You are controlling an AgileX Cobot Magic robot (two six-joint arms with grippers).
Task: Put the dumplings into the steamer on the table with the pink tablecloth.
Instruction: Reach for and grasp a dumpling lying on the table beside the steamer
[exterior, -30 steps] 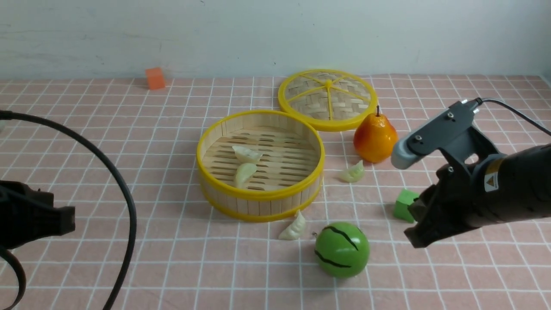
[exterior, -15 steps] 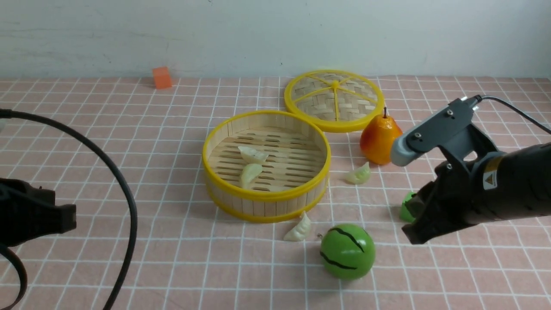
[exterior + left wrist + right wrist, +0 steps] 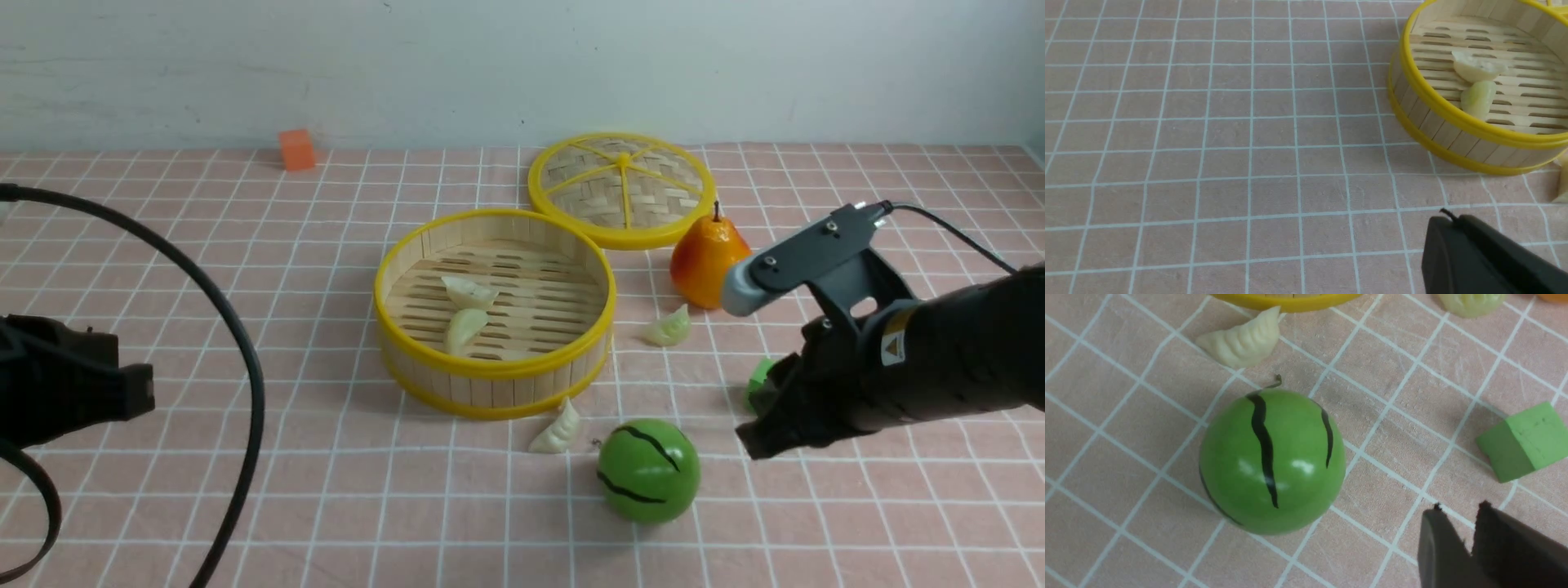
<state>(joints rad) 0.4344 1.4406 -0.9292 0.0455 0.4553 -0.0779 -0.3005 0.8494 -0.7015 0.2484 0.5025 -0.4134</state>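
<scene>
Table wears a pink tablecloth with a white line grid, a bit wavy around the steamer; pale, faintly scuffed wall behind. Relative to the steamer: woven lid behind and to the right, contact unclear; orange pear right; green striped ball on the robot's side, slightly right; orange block far back left. Green block sits right of it, mostly covered by the right arm in front view, plain in right wrist view. Left arm cut off at the frame edge, black cable looping past it. Left wrist view clips the steamer; right wrist view gets only its rim. Steamer: round, upright, open, slatted floor, bamboo wall, yellow rims. Two pale dumplings inside, left of center, touching or overlapping: whitish one, greener one. Pleated cream dumpling on the cloth just beside it, robot's side; light green dumpling on the cloth to its right, near the pear. Left gripper closed, nothing in it. Right gripper slightly apart at the tips, empty, above the cloth.
</scene>
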